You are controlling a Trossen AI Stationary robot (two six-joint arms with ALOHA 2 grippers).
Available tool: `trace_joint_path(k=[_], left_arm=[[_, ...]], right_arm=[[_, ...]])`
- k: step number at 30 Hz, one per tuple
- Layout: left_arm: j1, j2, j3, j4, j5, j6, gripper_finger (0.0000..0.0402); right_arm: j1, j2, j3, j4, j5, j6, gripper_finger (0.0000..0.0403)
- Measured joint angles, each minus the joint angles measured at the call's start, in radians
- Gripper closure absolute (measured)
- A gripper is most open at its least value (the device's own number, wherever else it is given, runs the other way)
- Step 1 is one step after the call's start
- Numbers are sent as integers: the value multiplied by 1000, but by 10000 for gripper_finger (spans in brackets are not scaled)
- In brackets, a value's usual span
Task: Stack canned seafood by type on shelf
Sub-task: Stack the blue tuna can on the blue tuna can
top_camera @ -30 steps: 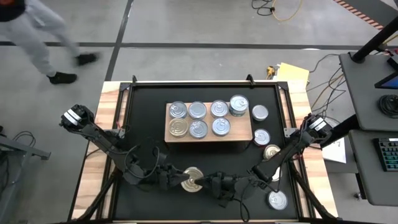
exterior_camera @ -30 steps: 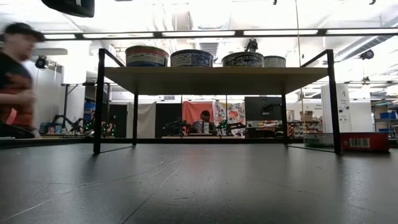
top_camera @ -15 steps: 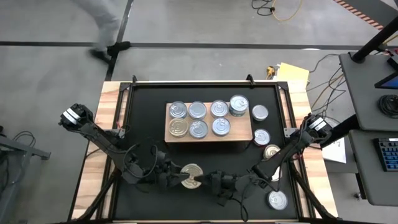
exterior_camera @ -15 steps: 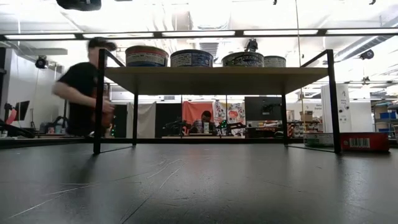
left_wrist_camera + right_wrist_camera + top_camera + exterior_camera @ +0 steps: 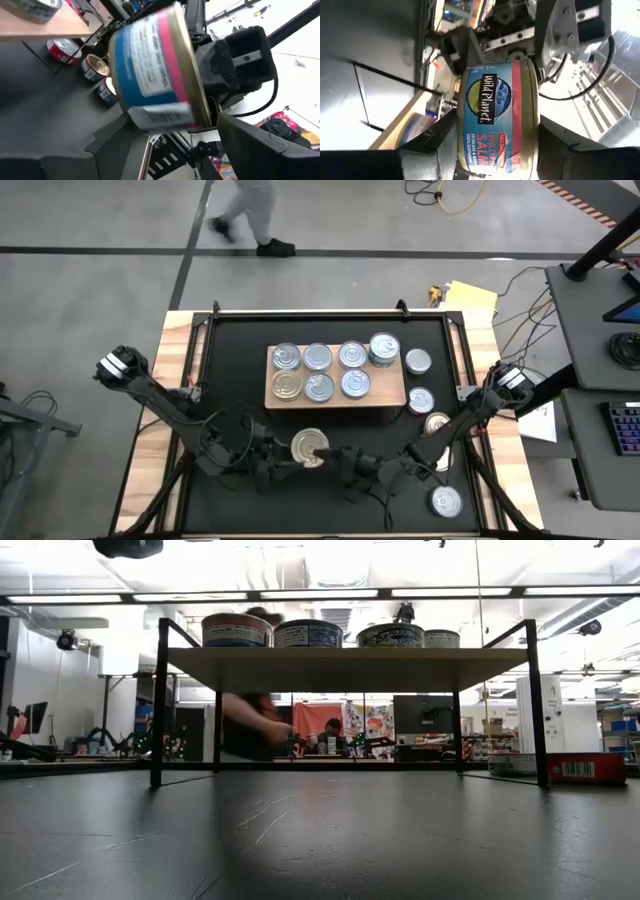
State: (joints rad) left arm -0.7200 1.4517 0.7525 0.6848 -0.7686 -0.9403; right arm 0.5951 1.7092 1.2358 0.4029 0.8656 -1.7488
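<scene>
While the salmon can (image 5: 308, 447) sits between both claws at the near middle of the tabletop (image 5: 230, 350), you appear to be mid-handover, which explains why it is carried off the mat upright, lid facing up.

- Right claw (image 5: 330, 455): fingers closed across the can's blue-and-pink label, lid edge upward. The right wrist view shows the grip plainly.
- Left claw (image 5: 280, 463): right up against the same can from the left. Its fingers look spread; whether they touch the tin, and whether they are taking it or letting go, you cannot tell.
- Why held so: passing the can across likely gives the receiving arm the reach to the shelf (image 5: 390, 402).
- Shelf: light-wood board at the tabletop's centre, carrying seven or so tins (image 5: 318, 358) in two rows, one at the far right end looking stacked.
- Loose tins: three just right of the shelf (image 5: 420, 399), one at the near right corner (image 5: 445, 501).
- Pose: both arms run low from the tabletop's side edges, elbows down, forearms converging at the near edge, wrists turned toward each other.

A person (image 5: 250, 210) walks past on the floor beyond the far edge.
</scene>
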Motion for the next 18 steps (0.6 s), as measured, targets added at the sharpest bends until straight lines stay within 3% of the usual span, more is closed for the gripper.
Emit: trace_joint_path(k=[8, 14, 18], left_arm=[[0, -50, -1, -90, 1, 169, 128], [-7, -158, -1, -380, 3, 179, 128], [-6, -239, 0, -596, 3, 280, 128]], right_arm=[[-43, -18, 1, 4, 27, 10, 215], [-103, -73, 1, 5, 12, 83, 215], [-162, -99, -1, -9, -101, 212, 212]])
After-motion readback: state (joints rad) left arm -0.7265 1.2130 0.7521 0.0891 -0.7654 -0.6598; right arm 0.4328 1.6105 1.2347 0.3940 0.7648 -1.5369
